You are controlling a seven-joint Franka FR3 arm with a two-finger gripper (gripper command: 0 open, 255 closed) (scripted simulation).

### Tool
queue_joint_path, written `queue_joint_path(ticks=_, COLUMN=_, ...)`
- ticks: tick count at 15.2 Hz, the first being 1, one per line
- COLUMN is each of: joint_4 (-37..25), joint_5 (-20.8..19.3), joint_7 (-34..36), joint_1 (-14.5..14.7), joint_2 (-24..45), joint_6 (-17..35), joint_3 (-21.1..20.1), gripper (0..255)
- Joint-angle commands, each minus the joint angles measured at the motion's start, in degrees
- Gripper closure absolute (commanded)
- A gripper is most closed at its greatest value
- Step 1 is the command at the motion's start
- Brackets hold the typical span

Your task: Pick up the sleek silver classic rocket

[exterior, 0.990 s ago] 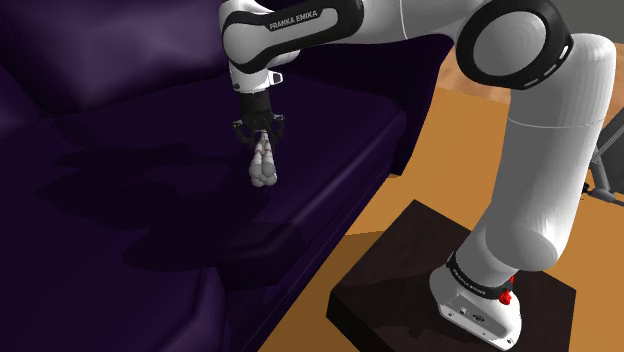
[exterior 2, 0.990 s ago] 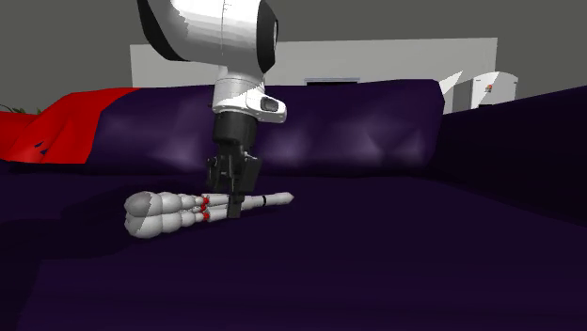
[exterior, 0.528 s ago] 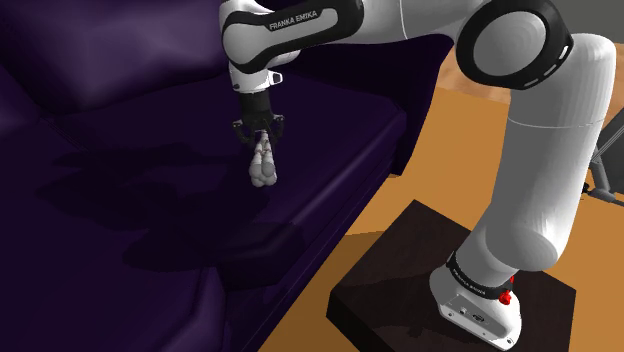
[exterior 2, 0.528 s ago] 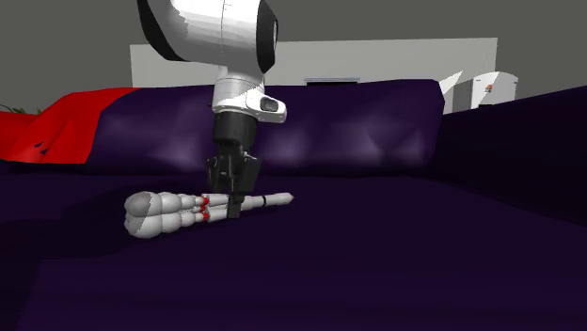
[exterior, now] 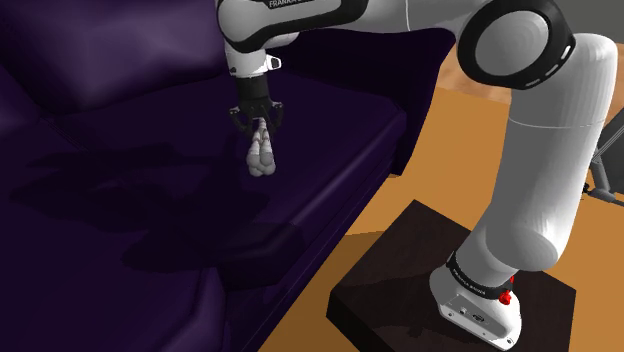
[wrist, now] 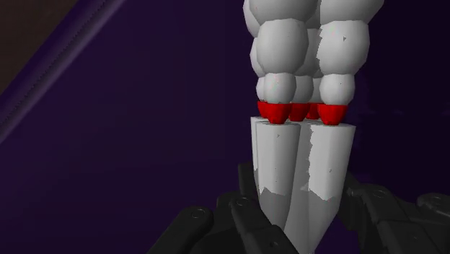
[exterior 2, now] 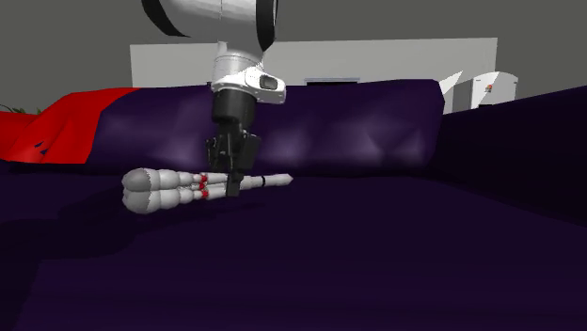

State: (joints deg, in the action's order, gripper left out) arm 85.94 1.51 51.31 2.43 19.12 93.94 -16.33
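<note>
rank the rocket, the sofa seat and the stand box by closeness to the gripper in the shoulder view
1. silver rocket: clasped in the gripper.
2. purple sofa seat: just beneath it.
3. dark stand box: far off, lower right.

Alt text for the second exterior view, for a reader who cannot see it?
The black gripper is shut on a grey-white rocket with red bands, holding it level close to a dark purple sofa seat. A red shape lies at the view's far left.
</note>
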Motion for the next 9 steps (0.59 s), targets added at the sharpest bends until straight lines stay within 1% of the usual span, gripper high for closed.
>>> queue_joint_path(ticks=1, joint_4=-1.2, joint_5=0.1, joint_7=0.1, joint_1=0.0, joint_2=-0.3, joint_6=-1.5, joint_3=0.0, gripper=255)
queue_joint_path(ticks=7, joint_4=-6.1, joint_5=0.1, joint_7=0.5, joint_1=0.2, joint_2=-0.2, joint_6=-6.2, joint_3=-0.1, gripper=255)
queue_joint_path(ticks=9, joint_4=-6.2, joint_5=0.1, joint_7=0.5, joint_1=0.2, joint_2=-0.2, joint_6=-6.3, joint_3=-0.1, gripper=255)
